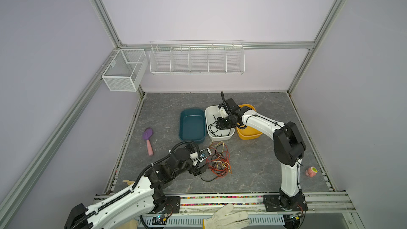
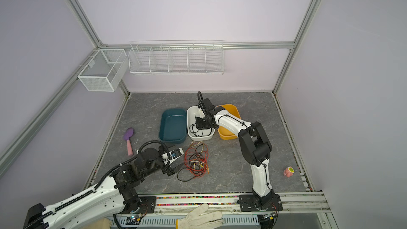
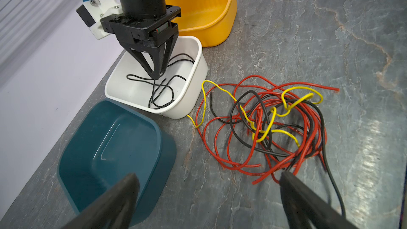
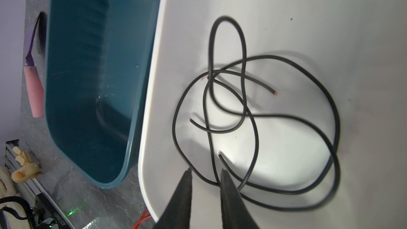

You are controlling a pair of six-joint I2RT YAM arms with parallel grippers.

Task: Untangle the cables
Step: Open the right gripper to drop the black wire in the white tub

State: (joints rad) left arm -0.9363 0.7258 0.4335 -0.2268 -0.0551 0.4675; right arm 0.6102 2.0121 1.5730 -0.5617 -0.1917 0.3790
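Your right gripper [image 4: 205, 170] hangs in the white tub [image 4: 308, 18]
jaws slightly parted above black cables [image 4: 224, 17]; left gripper [image 3: 209, 176] gapes beside the tangle [image 3: 264, 131]

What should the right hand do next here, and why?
Probably lift the right hand straight up out of the white bin: its jaws stand apart, and the black cables lie loose on the bin floor, so the drop looks done.
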